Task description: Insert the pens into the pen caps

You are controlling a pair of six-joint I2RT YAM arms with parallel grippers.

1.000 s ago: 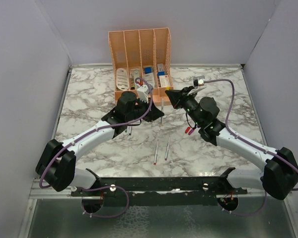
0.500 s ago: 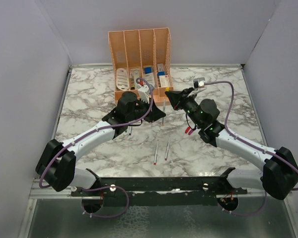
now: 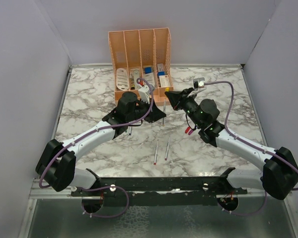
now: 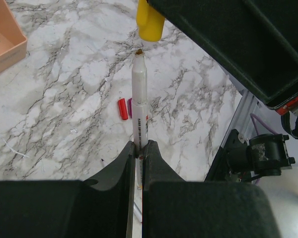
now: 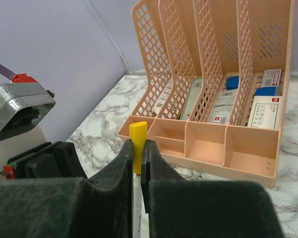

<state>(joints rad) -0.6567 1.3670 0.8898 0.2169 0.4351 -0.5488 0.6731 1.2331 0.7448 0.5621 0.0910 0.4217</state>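
My left gripper (image 4: 140,146) is shut on a grey-white pen (image 4: 139,99) whose tip points up at the yellow cap (image 4: 150,22). The tip sits just short of the cap's opening, slightly to its left. My right gripper (image 5: 138,146) is shut on that yellow cap (image 5: 138,136), and the pen (image 5: 135,206) shows just under it. In the top view the left gripper (image 3: 158,106) and right gripper (image 3: 169,95) meet in front of the organiser. A red cap (image 4: 123,108) and a magenta cap (image 4: 130,106) lie on the marble. Two more pens (image 3: 156,151) (image 3: 167,148) lie nearer the arm bases.
The peach organiser (image 3: 140,54) stands at the back, its front trays close behind the grippers (image 5: 203,144). The red cap also shows under the right arm in the top view (image 3: 187,131). Another pen (image 3: 130,130) lies under the left arm. Walls enclose the marble table on three sides.
The right gripper with the yellow cap has barely moved. The left arm has barely moved.
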